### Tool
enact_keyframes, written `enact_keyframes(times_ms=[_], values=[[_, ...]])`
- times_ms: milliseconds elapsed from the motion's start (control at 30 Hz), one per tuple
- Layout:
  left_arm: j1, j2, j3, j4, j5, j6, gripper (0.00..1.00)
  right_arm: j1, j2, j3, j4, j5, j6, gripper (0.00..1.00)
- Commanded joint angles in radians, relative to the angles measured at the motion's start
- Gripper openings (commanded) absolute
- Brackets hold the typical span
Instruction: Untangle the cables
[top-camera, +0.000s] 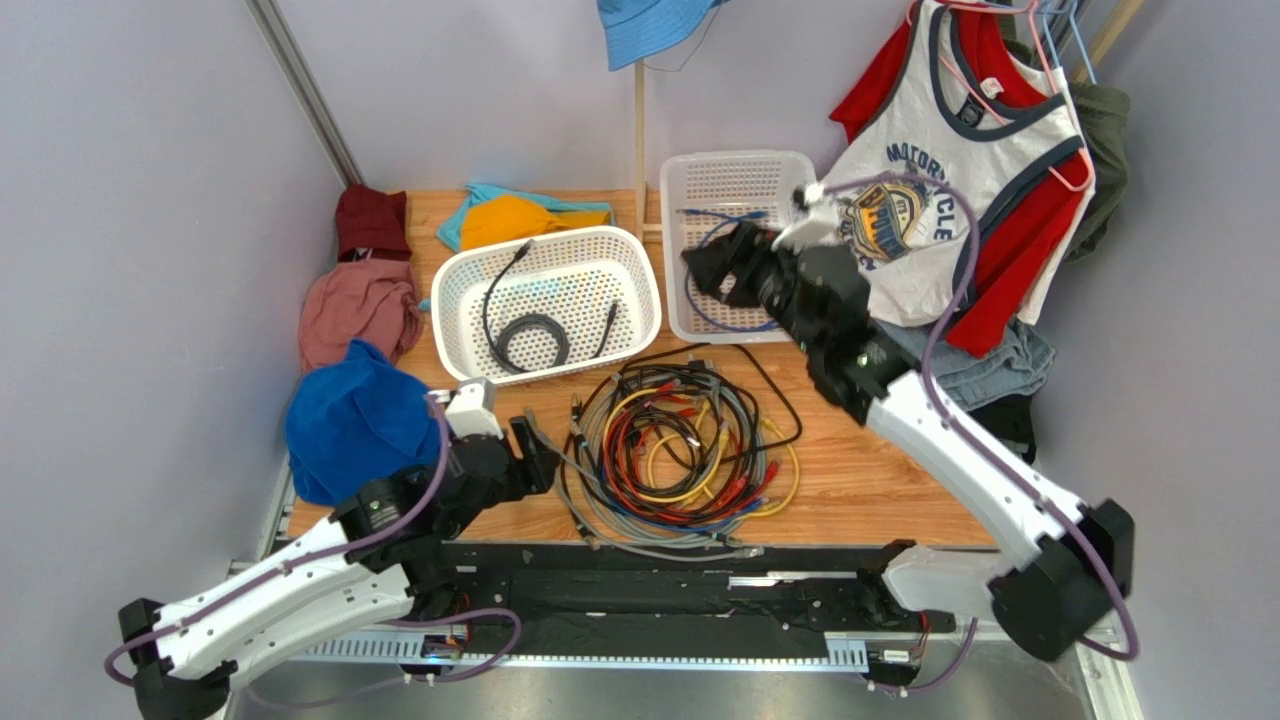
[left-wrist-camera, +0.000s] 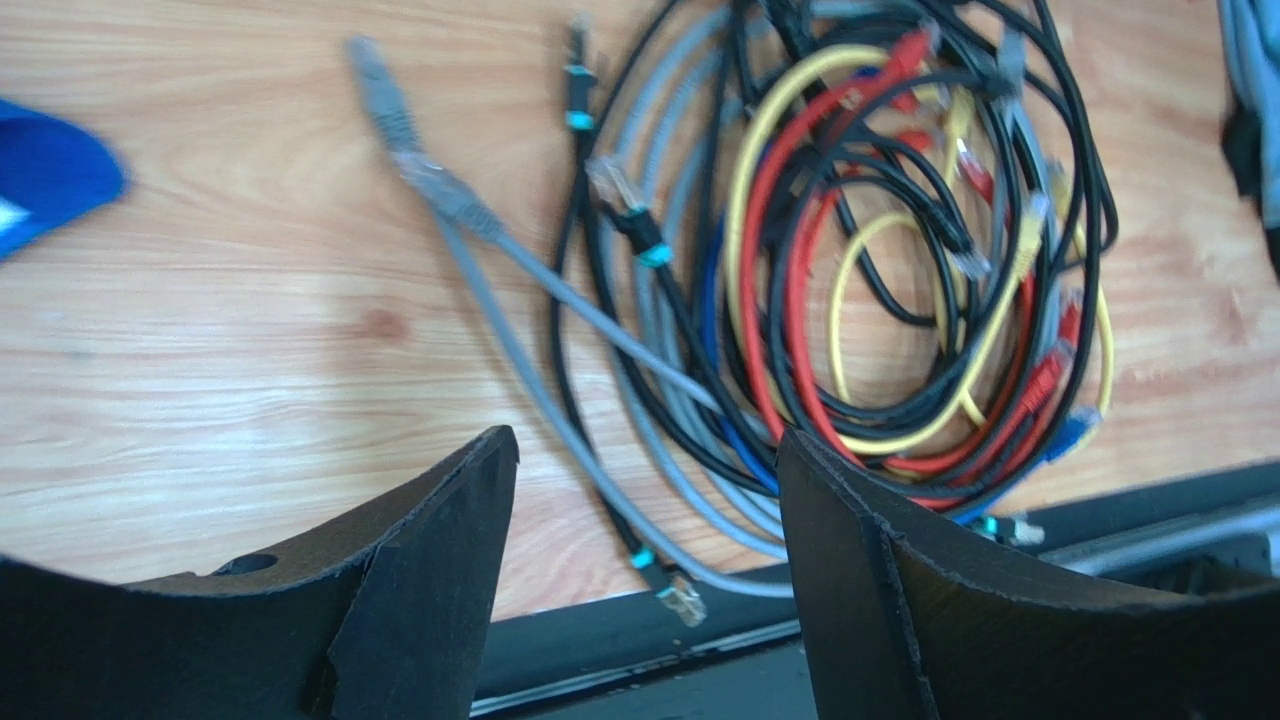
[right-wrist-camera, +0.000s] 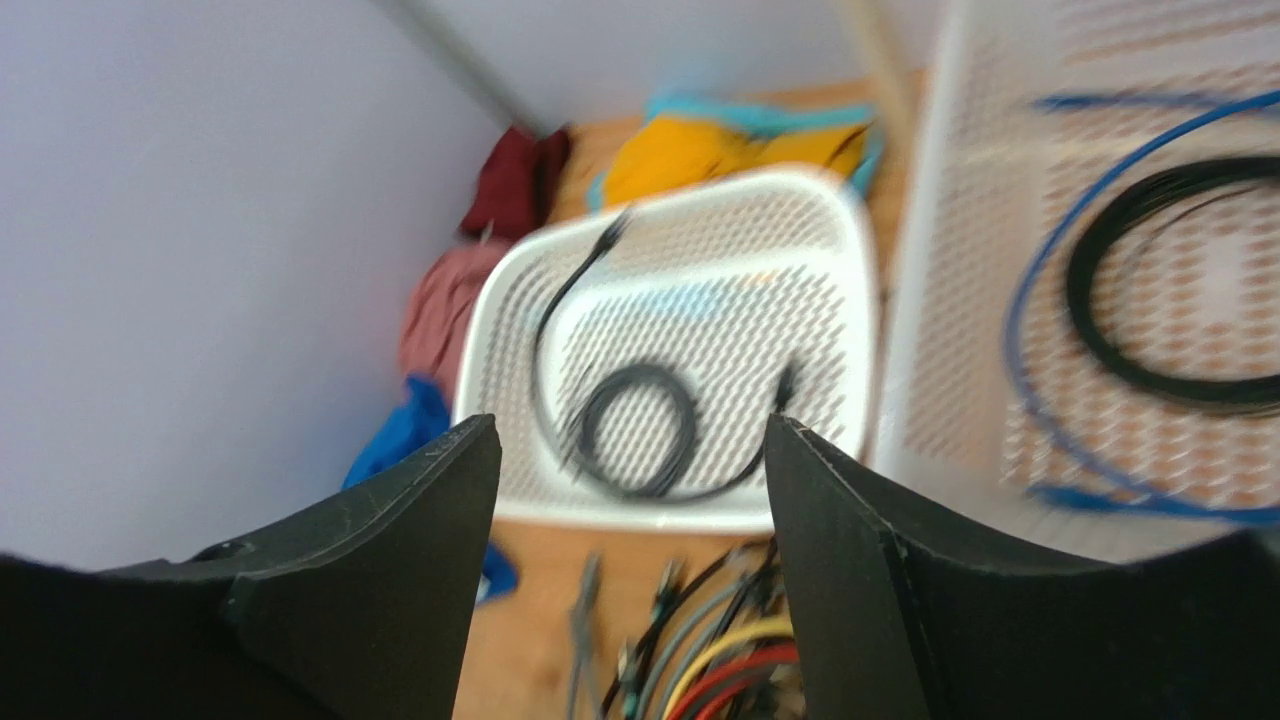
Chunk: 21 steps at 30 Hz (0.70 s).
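The cables (top-camera: 684, 450) lie as one tangled coil on the wooden table (top-camera: 872, 480), just on the near side of the oval basket (top-camera: 451, 308). Black, grey, red, yellow and blue loops cross each other, with grey plug ends trailing off to the left.

Inside the oval basket a single black cable (top-camera: 529, 338) sits coiled by itself, so I judge that freed cords go into baskets. Just right of the oval basket stands a rectangular basket (top-camera: 736, 173), which holds a blue cable (right-wrist-camera: 1016, 323) and a black coil (right-wrist-camera: 1079, 285).

My right gripper (right-wrist-camera: 628, 435) hangs at that basket's edge, jaws apart and empty, placed as for a drop. My left gripper (left-wrist-camera: 646, 443) sits near-left of the oval basket at the tangle's edge. Its jaws are spread and grip nothing, ready to pick a strand.
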<state>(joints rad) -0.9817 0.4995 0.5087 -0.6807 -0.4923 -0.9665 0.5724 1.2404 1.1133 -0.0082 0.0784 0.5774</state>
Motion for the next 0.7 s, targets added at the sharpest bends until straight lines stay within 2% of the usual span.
enact_keyframes(times_ms=[0,100,233,400,533,667], values=[[-0.003,0.134,-0.012,0.217,0.109,0.069,0.73,0.188,-0.096,-0.214,-0.027,0.044,-0.040,0.68],[-0.003,0.261,-0.006,0.289,0.158,0.069,0.73,0.288,-0.163,-0.311,-0.120,0.127,-0.044,0.66],[-0.003,0.401,0.007,0.398,0.224,0.066,0.71,0.357,-0.278,-0.447,-0.162,0.138,0.013,0.64],[-0.003,0.467,-0.007,0.500,0.322,0.077,0.68,0.400,-0.410,-0.570,-0.208,0.181,0.038,0.60],[-0.003,0.516,-0.027,0.520,0.337,0.051,0.68,0.441,-0.420,-0.615,-0.222,0.120,-0.008,0.58],[-0.003,0.504,-0.033,0.497,0.308,0.000,0.68,0.628,-0.360,-0.586,-0.277,0.230,-0.028,0.64]])
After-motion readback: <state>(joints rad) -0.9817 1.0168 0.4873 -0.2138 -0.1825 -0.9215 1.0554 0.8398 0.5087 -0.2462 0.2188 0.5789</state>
